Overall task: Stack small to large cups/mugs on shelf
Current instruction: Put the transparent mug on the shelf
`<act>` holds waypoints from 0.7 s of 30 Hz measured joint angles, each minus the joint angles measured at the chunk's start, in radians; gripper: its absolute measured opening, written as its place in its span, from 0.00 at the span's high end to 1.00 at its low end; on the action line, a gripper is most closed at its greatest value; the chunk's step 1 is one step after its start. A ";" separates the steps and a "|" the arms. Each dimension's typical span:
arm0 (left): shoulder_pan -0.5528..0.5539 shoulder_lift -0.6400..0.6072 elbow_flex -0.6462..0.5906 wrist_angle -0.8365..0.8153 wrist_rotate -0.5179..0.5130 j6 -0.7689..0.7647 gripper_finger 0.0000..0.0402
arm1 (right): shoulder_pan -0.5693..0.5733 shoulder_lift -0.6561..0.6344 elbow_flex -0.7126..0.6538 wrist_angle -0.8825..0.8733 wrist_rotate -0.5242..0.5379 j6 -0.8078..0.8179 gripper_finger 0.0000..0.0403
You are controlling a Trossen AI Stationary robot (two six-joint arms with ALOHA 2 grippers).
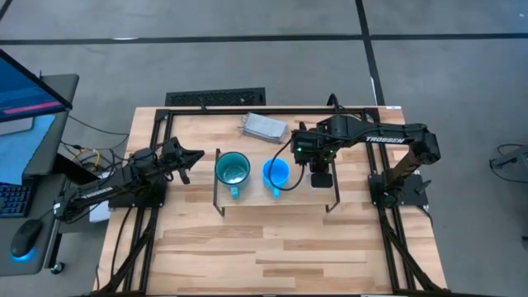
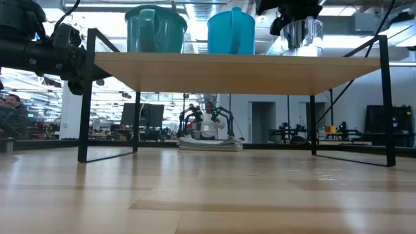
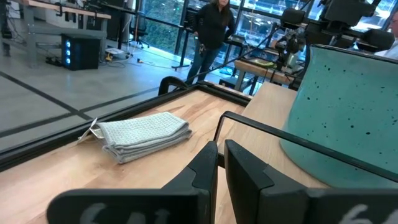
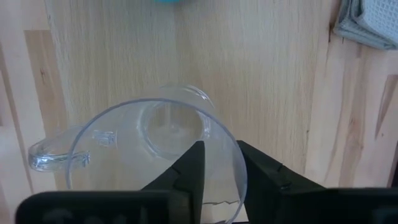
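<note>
Now right end effector pinches rim of clear transparent handled cup on light-wood wire-legged shelf; release off-level could tip it. Left end effector clenched, idle.

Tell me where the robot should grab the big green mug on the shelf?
Probably by its rim, from straight above. The teal mug stands upright and open-topped on the shelf, so a pincer could drop one finger inside the wall. The side opposite its handle looks easiest; the blue mug stands close on one side.
</note>
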 joint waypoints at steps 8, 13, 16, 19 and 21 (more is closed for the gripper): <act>0.000 0.000 0.000 0.000 0.000 0.000 0.95 | 0.000 0.000 0.000 -0.001 -0.001 0.000 0.70; 0.000 0.000 0.000 0.000 0.000 0.001 0.95 | 0.000 0.000 0.000 -0.001 0.000 -0.007 0.68; 0.000 0.000 0.000 0.000 0.000 0.001 0.95 | 0.000 0.000 0.000 -0.001 0.000 -0.008 0.67; 0.000 0.000 0.000 0.000 0.000 0.002 0.95 | 0.000 0.000 0.000 -0.001 0.000 -0.008 0.65; 0.000 0.000 0.000 0.000 0.000 0.002 0.95 | 0.000 0.000 0.000 -0.001 0.000 -0.008 0.64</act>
